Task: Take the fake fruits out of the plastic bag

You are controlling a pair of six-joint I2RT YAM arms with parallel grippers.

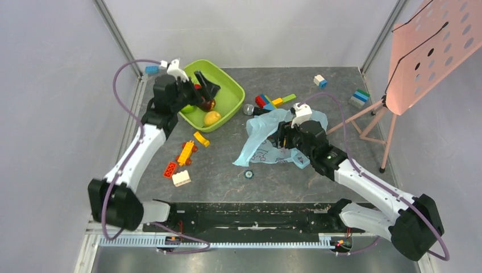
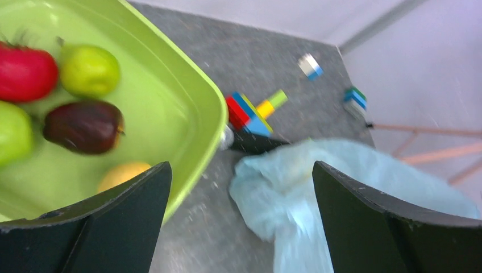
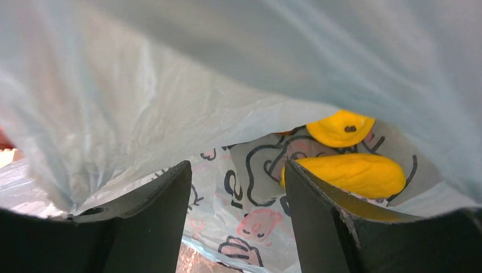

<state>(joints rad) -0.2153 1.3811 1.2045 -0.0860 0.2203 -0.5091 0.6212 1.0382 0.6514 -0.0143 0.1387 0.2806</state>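
Plainly, two yellow fake fruits [image 3: 347, 173] lie inside the plastic bag [image 3: 170, 85].

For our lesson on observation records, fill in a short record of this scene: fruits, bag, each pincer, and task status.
In bowl: red fruit, green fruit, second green fruit, dark brown fruit, yellow fruit, all in the lime-green bowl
In bag: long yellow fruit, second yellow piece
Bag: light-blue plastic bag, crumpled, right of the bowl in the top view
Left pincer: open, empty, above the bowl
Right pincer: open, at the bag's mouth
Loose: building blocks
Task status: unfinished
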